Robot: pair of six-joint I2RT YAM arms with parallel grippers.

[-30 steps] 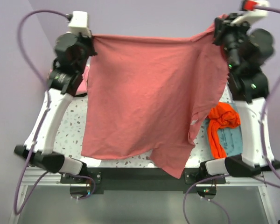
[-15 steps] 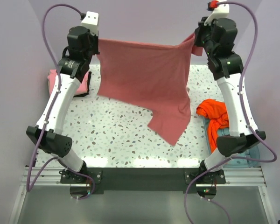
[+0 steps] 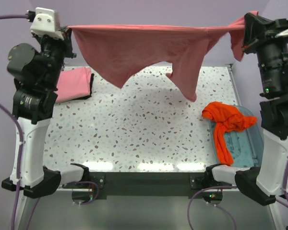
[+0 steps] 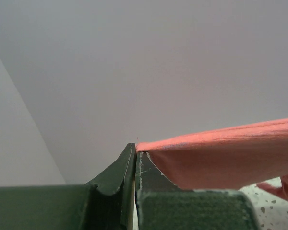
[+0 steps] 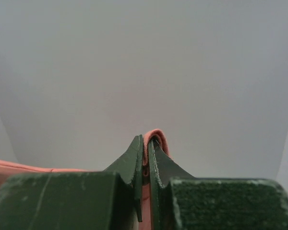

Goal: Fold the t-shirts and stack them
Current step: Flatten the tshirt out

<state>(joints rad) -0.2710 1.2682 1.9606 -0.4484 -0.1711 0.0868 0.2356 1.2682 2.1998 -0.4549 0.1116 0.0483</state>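
2 pairs of jaws pinch the rose-red t-shirt stretched between them.

Rose-red t-shirt is thin matt knit cloth, fine ribbing visible close up, lightly creased. The pink t-shirt and orange t-shirt are the same soft matt cloth, and the tray is smooth pale blue see-through plastic. Table top is smooth, speckled terrazzo-look, semi-gloss with glare along the near edge. Left gripper and right gripper look like dark green matt plastic with scuffed edges and grainy rough blocks behind; arm shells are glossy white and matt black plastic, cables smooth purple sheath.
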